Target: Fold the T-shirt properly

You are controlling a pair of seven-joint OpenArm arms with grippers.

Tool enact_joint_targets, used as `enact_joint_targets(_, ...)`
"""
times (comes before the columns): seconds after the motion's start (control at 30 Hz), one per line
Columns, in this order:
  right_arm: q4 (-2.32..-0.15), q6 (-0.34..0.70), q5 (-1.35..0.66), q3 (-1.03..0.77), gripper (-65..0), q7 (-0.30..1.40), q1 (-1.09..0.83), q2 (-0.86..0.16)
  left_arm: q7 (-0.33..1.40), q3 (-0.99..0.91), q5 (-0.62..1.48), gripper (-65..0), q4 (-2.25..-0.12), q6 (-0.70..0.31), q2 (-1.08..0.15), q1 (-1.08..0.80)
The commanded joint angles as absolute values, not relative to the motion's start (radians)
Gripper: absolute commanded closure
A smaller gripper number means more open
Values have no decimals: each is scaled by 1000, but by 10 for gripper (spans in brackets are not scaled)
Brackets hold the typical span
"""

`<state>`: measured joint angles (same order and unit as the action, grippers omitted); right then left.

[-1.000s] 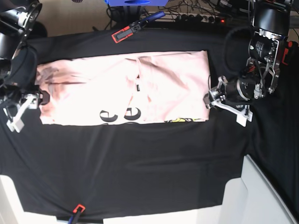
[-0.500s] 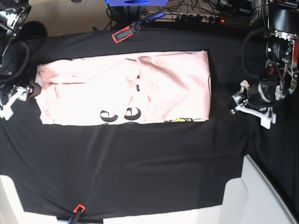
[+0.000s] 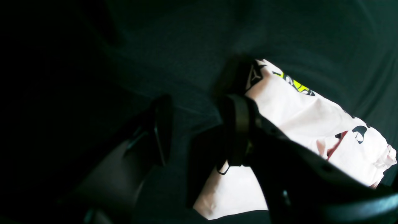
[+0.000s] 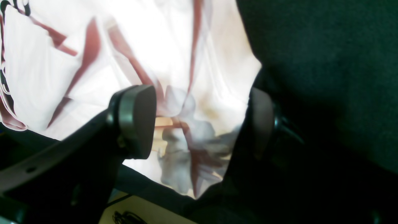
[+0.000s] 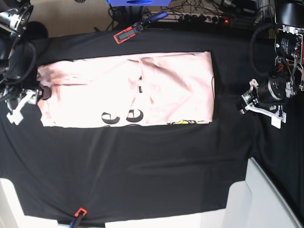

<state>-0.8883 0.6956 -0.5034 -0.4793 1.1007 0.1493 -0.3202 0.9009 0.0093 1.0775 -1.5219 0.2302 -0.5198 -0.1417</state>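
The pale pink T-shirt (image 5: pixel 166 85) lies on the black cloth as a long flat band, with black letters and a bit of yellow print along its near edge. My left gripper (image 5: pixel 245 102) hangs over bare cloth, a short way off the shirt's right end. In the left wrist view that gripper (image 3: pixel 199 130) is open with only black cloth between its fingers, and the T-shirt (image 3: pixel 298 124) lies beyond it. My right gripper (image 5: pixel 40 92) is at the shirt's left end. In the right wrist view it (image 4: pixel 199 124) stands wide open over the crumpled T-shirt (image 4: pixel 174 62) edge, gripping nothing.
The black table cloth (image 5: pixel 142 161) is pinned by a red-and-black clamp (image 5: pixel 124 34) at the back and another (image 5: pixel 79 212) at the front edge. A blue box (image 5: pixel 137 2) and cables sit behind the table. White panels (image 5: pixel 266 199) stand at the front right.
My left gripper has pulled away from the shirt's right end, out over the bare cloth. My right gripper drew off to the left, then came back to the shirt's left end.
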Motion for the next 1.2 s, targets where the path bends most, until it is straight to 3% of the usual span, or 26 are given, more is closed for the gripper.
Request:
enact_joint_targets(0.0, -891, 698, -510, -476, -428, 1133, 154, -308, 894, 5, 1087, -265, -1535, 222, -533, -133)
enact_joint_targets(0.53, -1067, 698, -512, -483, -415, 1230, 107, -234, 889, 10, 1087, -265, -1534, 222, -530, -130)
enact_joint_targets(0.93, -1066, 698, -512, -472, -15, 1224, 120, -214, 889, 12, 1087, -265, -1503, 222, -530, -131)
enact_joint_targets(1.17, -1104, 698, -506, -470, 0, 1221, 125, -249, 889, 12, 1087, -265, -1491, 222, -529, -131)
